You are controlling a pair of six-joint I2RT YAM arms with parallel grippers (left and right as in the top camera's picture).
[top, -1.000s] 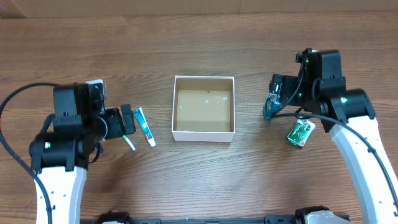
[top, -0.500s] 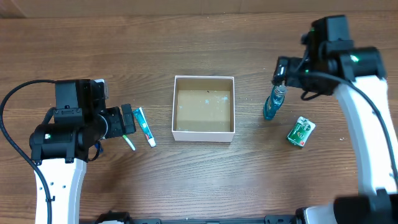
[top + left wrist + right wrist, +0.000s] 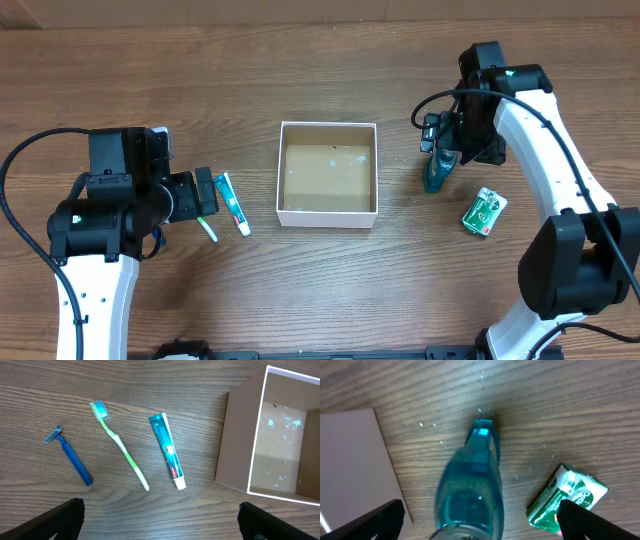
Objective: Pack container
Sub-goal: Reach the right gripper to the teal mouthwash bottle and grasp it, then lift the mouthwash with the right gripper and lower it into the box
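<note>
Left gripper (image 3: 160, 525): the 2 fingers are spread wide with nothing between them. Right under it on the table (image 3: 150, 380), a blue razor (image 3: 70, 457), a green toothbrush (image 3: 120, 445) and a toothpaste tube (image 3: 168, 451) lie side by side, none touching. The container (image 3: 235, 440) sits just past the toothpaste, open side up, tan floor bare.

Right gripper (image 3: 487, 522) is spread too. The blue bottle (image 3: 470, 490) shows between its fingers with gaps on both sides, so not clamped. It's upright. The container's white wall shows at the left of that view, near the bottle with a strip of wood between. A green packet (image 3: 565, 497) lies on the bottle's other side, apart.

From overhead the container sits mid-table between both arms, with bare wood on all 4 sides.
</note>
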